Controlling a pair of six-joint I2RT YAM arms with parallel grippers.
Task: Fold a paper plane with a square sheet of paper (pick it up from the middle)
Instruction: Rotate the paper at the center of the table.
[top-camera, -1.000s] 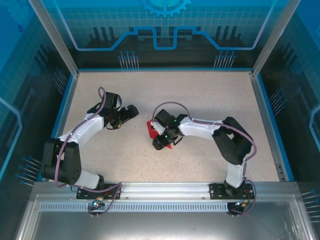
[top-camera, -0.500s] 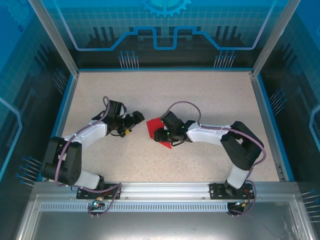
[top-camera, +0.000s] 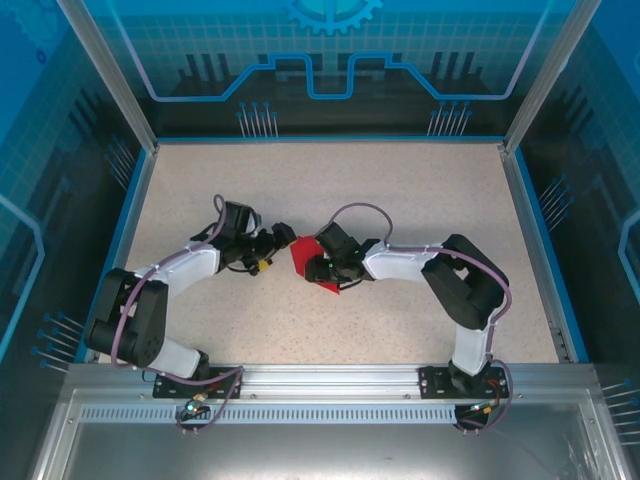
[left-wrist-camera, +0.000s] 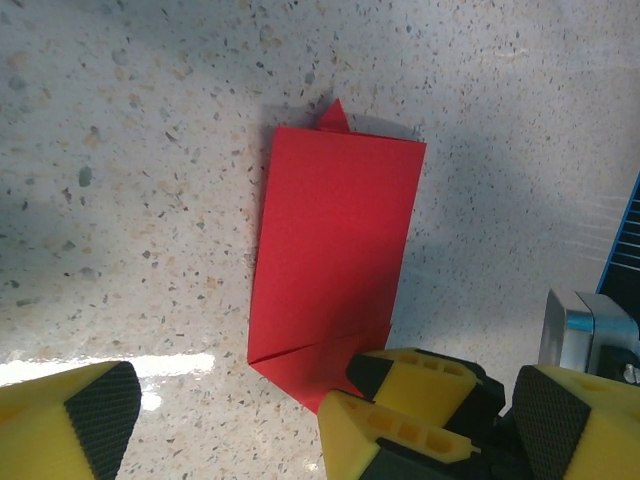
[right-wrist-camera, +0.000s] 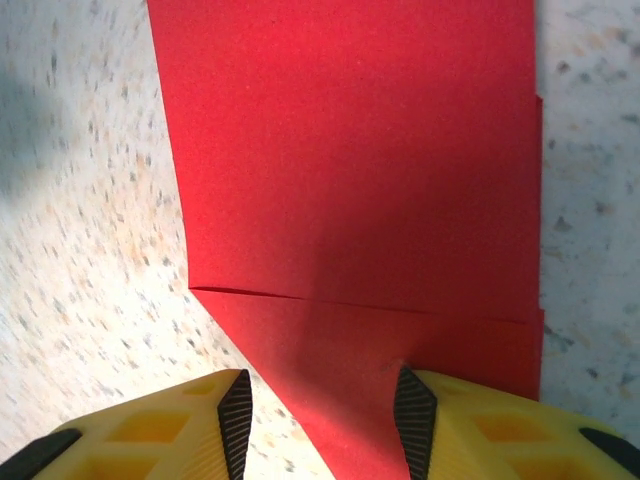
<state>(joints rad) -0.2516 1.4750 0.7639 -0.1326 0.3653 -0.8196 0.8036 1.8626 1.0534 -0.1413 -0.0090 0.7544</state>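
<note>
Lying flat near the middle of the speckled surface (top-camera: 420, 190), the square sheet of paper (top-camera: 302, 250) is bright red and folded into a long, narrow shape that tapers to a point at one end. From above, the left end effector (top-camera: 282, 240) sits at the sheet's 9 to 10 o'clock edge, just beside it. The right end effector (top-camera: 318, 268) is over the sheet's 4 o'clock part, covering some of the red. In the left wrist view the sheet runs from 12 toward 6 o'clock, with a small red tip poking past its top edge and a slanted crease near its lower end. The left end effector's own fingers (left-wrist-camera: 75, 415) stand at the 8 and 4 o'clock corners, spread as wide as they go and holding nothing, with the sheet ahead of them on the surface. A yellow finger of the right end effector rests on the sheet's pointed end at 6 o'clock. In the right wrist view the red sheet spreads down from 12 o'clock, crossed by a fine crease, and narrows between the two yellow fingers. The 5 o'clock pad lies against the paper, while the 7 o'clock pad is just beside the slanted edge over bare surface. These jaws stand about half apart, straddling the flat point without pinching it.
</note>
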